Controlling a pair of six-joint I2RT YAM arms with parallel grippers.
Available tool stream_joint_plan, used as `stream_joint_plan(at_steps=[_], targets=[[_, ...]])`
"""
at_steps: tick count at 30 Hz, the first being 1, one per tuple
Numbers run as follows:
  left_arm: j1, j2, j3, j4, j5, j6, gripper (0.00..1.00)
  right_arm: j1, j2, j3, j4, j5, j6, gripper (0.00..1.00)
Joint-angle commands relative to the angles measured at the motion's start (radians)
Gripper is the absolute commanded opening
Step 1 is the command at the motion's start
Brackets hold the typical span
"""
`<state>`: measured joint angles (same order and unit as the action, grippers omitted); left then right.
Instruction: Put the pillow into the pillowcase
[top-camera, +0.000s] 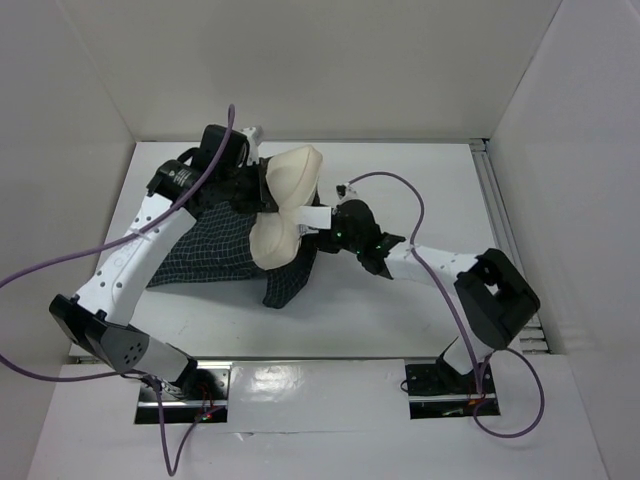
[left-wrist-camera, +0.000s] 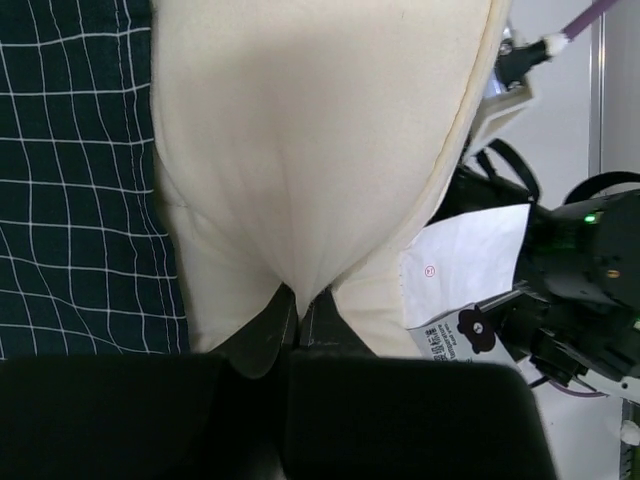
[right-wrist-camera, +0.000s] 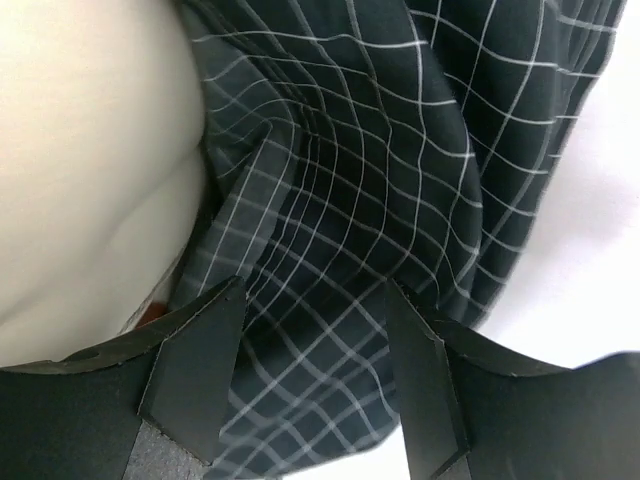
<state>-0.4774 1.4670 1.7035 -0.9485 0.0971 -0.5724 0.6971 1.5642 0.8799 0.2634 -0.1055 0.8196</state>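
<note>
Pillow (top-camera: 285, 200): mid-table, held up over the pillowcase (top-camera: 210, 255), bunched, mostly outside it.
Pillowcase: crumpled under and beside the pillow; any corner already inside, impossible to tell.
Left gripper (left-wrist-camera: 295, 318): pinched tight on a fold of the pillow.
Right gripper (right-wrist-camera: 310, 340): fingers apart, straddling checked fabric beside the pillow, nothing clamped.
Progress: probably early; opening to catch and hold, pillow to feed in.
</note>
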Motion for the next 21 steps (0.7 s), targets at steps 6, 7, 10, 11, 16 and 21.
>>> stream_joint_plan(at_steps=[6, 7, 10, 11, 16, 21], targets=[[0.023, -0.045, 0.015, 0.116, 0.092, -0.003, 0.00, 0.016, 0.170, 0.146, 0.230, 0.116, 0.070, 0.69], [0.032, -0.056, 0.015, 0.116, 0.092, -0.003, 0.00, 0.025, 0.221, 0.201, 0.231, 0.133, 0.070, 0.70], [0.042, -0.066, 0.015, 0.116, 0.110, -0.003, 0.00, 0.050, 0.361, 0.362, 0.073, 0.199, 0.081, 0.71], [0.051, -0.076, 0.015, 0.116, 0.110, -0.012, 0.00, 0.050, 0.391, 0.395, 0.048, 0.220, 0.081, 0.65], [0.075, -0.106, -0.005, 0.125, 0.124, -0.021, 0.00, 0.050, 0.430, 0.387, 0.014, 0.325, 0.116, 0.30], [0.109, -0.128, -0.034, 0.125, 0.092, -0.021, 0.00, 0.002, 0.324, 0.257, 0.043, 0.317, 0.107, 0.00]])
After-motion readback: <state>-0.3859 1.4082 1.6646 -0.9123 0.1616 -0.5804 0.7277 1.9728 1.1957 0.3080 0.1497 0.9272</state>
